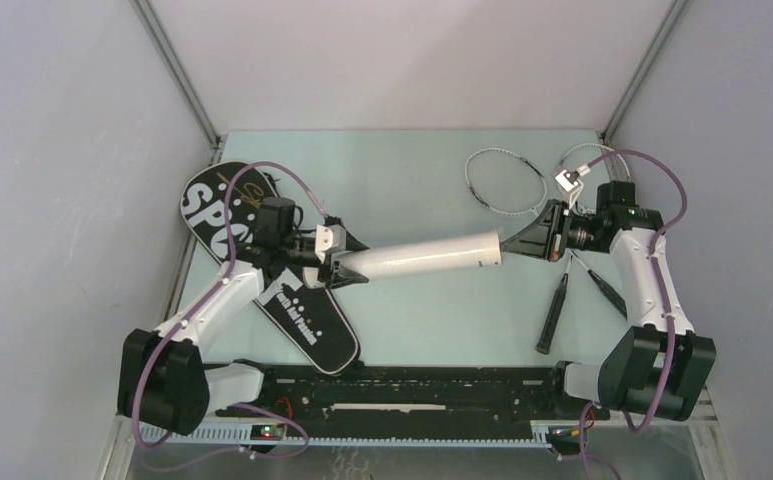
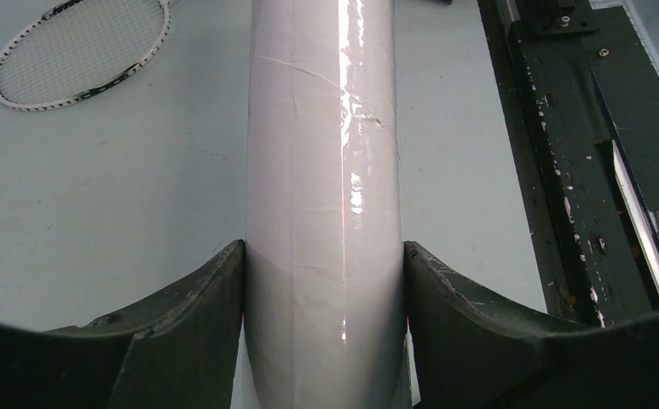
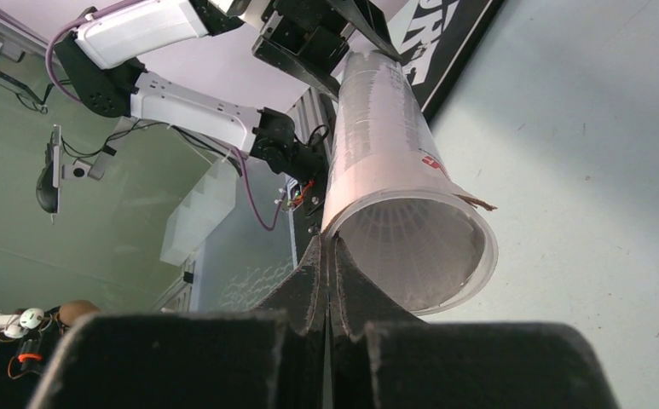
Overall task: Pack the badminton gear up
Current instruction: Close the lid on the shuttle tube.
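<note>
Bag (image 1: 207, 205) reads "SPO"; left pincer (image 1: 350, 270) clamps white tube (image 1: 427, 255).

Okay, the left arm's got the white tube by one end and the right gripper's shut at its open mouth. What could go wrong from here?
1. The left gripper clamps the tube near one end only. On that glossy wrap, the long free length could sag or twist.
2. The shut right gripper sits against the rim, which is torn. Pushing may crumple it more.
3. Something white and ribbed lies inside. It could slide out if the mouth dips.
</note>
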Controlling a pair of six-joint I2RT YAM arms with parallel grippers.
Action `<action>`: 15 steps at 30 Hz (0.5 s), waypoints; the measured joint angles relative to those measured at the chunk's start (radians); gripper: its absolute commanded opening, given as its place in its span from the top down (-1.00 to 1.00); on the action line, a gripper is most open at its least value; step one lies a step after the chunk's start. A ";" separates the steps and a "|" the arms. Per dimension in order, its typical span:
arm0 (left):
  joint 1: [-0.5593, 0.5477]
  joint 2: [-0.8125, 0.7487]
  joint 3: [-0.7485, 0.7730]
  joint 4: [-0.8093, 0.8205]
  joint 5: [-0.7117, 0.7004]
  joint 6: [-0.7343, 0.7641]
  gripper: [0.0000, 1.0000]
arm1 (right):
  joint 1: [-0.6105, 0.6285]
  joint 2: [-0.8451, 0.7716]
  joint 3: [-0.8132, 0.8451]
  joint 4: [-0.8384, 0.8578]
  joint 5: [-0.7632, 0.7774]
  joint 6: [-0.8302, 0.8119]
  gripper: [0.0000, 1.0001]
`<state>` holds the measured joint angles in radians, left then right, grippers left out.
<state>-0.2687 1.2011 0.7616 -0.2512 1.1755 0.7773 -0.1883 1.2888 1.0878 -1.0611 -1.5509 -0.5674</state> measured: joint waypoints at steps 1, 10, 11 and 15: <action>0.000 0.002 0.000 0.000 0.002 0.002 0.08 | 0.000 -0.001 0.000 -0.002 0.000 0.000 1.00; 0.000 0.005 0.013 0.000 0.008 0.010 0.09 | -0.015 -0.006 0.000 -0.022 0.000 -0.015 1.00; 0.000 0.005 0.014 -0.001 0.008 0.010 0.09 | -0.015 -0.006 0.000 -0.023 0.000 -0.015 1.00; 0.001 0.005 0.014 -0.001 0.009 0.010 0.09 | -0.019 -0.006 0.000 -0.027 0.000 -0.018 1.00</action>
<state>-0.2680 1.2064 0.7761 -0.2523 1.1843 0.7876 -0.2077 1.2827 1.0878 -1.0878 -1.5505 -0.5858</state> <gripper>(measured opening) 0.664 0.006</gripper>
